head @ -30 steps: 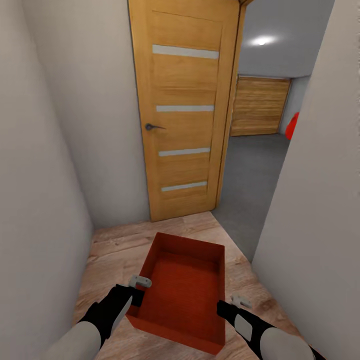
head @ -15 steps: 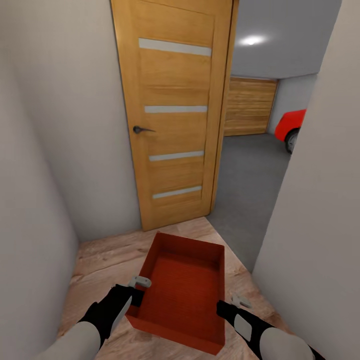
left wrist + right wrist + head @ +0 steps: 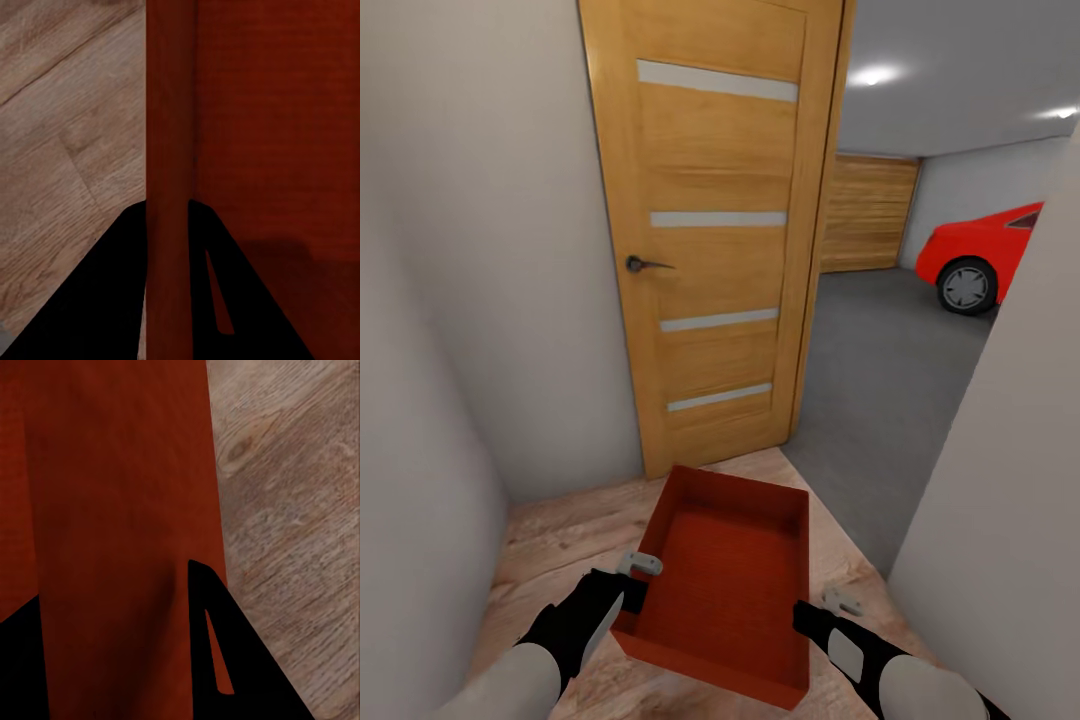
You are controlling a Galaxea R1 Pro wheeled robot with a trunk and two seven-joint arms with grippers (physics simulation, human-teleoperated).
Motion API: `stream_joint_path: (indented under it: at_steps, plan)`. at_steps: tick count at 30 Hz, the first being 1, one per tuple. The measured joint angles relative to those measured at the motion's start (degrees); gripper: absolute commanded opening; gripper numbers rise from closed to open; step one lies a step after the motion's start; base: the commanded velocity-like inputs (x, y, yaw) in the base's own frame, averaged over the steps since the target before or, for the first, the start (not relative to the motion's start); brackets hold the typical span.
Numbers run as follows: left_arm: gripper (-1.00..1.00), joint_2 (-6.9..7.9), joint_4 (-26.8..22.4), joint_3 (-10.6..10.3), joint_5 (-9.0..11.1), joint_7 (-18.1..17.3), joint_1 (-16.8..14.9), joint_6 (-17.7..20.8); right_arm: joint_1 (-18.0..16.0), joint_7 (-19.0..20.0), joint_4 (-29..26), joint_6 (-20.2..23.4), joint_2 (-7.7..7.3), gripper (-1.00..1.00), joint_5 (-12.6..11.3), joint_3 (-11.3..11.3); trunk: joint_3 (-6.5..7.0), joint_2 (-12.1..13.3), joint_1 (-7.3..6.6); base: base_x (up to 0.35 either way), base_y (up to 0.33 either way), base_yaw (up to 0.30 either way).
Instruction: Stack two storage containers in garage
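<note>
Carrying one orange-red storage container [image 3: 725,590] between both arms over pale wood-plank flooring [image 3: 560,530], low in the head view; left claw [image 3: 632,590] clamped on the container's left wall, one black finger either side of the thin wall [image 3: 169,187] as seen from the left wrist; right claw [image 3: 812,612] against the right wall, with that wall [image 3: 120,525] passing between two black fingers [image 3: 217,660] in the right wrist view, so closed on it as well; container open-topped and empty, long axis pointing ahead, tilted slightly to the right; plain white wall [image 3: 450,300] close on the left, another white wall [image 3: 1010,480] close on the right, forming a narrow passage; just beyond the container, wood-panelled door [image 3: 715,230] with four pale horizontal strips and a dark lever handle [image 3: 643,264], standing open; to its right, doorway opening onto dark grey floor [image 3: 880,360] of the garage; farther in, wood-panelled garage door [image 3: 868,212] on the back wall; front end and one wheel of red car [image 3: 980,258] at right, partly cut off by the near wall; two ceiling lights [image 3: 875,75] glowing above.
</note>
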Motion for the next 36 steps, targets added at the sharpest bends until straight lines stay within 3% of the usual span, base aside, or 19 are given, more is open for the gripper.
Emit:
stream_joint_path:
  at_steps: [16, 36]
  plan:
    - [-1.0, 0.01, 0.0, -0.01, 0.01, 0.0, 0.0, 0.0, 0.0, 0.0, 0.0, 0.0, 0.01, -1.0, -0.02, 0.02, 0.0, 0.0, 0.0, 0.342, 0.086, -0.005]
    - [-1.0, 0.02, 0.01, -0.07, 0.05, 0.0, 0.0, -0.07, 0.0, -0.01, 0.0, -0.05, 0.01, -1.0, -0.09, 0.08, 0.4, 0.0, 0.03, 0.296, 0.043, -0.195]
